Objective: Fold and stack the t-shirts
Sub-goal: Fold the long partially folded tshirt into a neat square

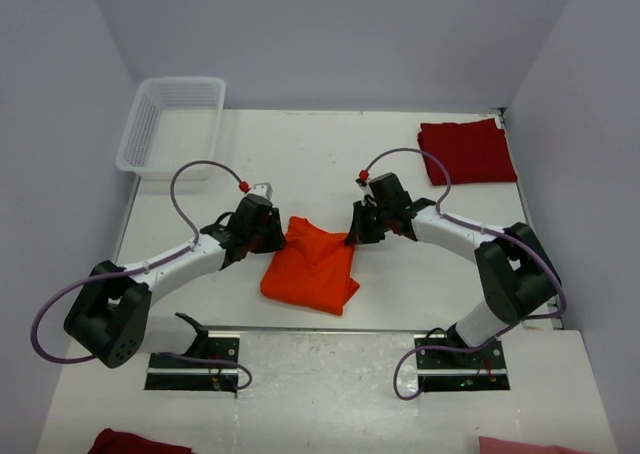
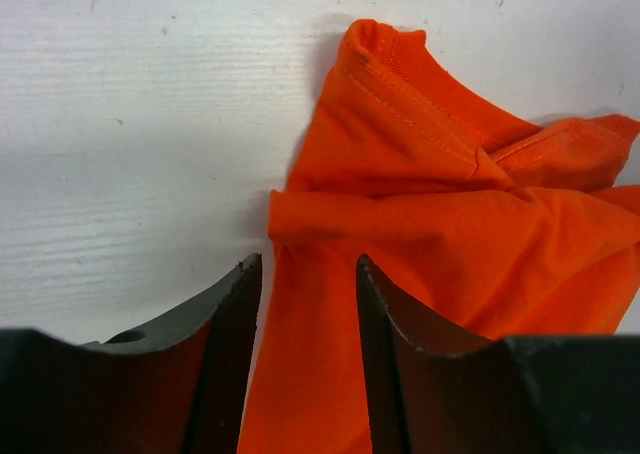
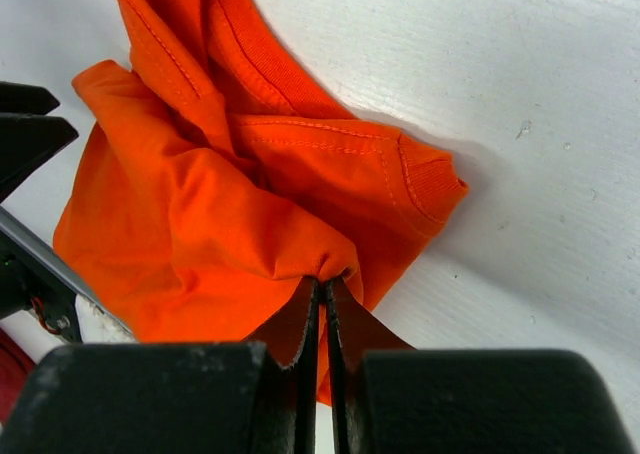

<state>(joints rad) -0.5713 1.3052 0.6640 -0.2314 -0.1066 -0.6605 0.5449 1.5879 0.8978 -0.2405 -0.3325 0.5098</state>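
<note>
Top external view: the orange t-shirt (image 1: 310,266) lay bunched and partly folded on the white worktop (image 1: 300,164), in its near half, between the two arms. The left tool (image 1: 276,240) sat at the shirt's left edge. The right tool (image 1: 353,236) sat at its far right corner. The dark red t-shirt (image 1: 467,152) lay folded flat at the far right corner of the worktop, well apart from both tools and from the orange one. A white lattice basket (image 1: 170,124) stood at the far left corner.

Left wrist view: the left tool was released, its fingers (image 2: 235,314) standing apart. A strip of orange cloth ran through the gap between them and did not look pinched. The rest of the shirt spread ahead and to the right of the fingertips, with a stitched, ribbed edge at its far end. Bare worktop lay to the left.

Right wrist view: the right tool was clenched on the orange t-shirt, its two fingers pressed almost together on a small gathered fold. Creases ran out from the pinch. The bulk of the shirt spread ahead and to the left of the tips. A ribbed hem stuck out to the right and rested on the worktop. Whether the pinched fold was lifted clear of the surface could not be told.
</note>
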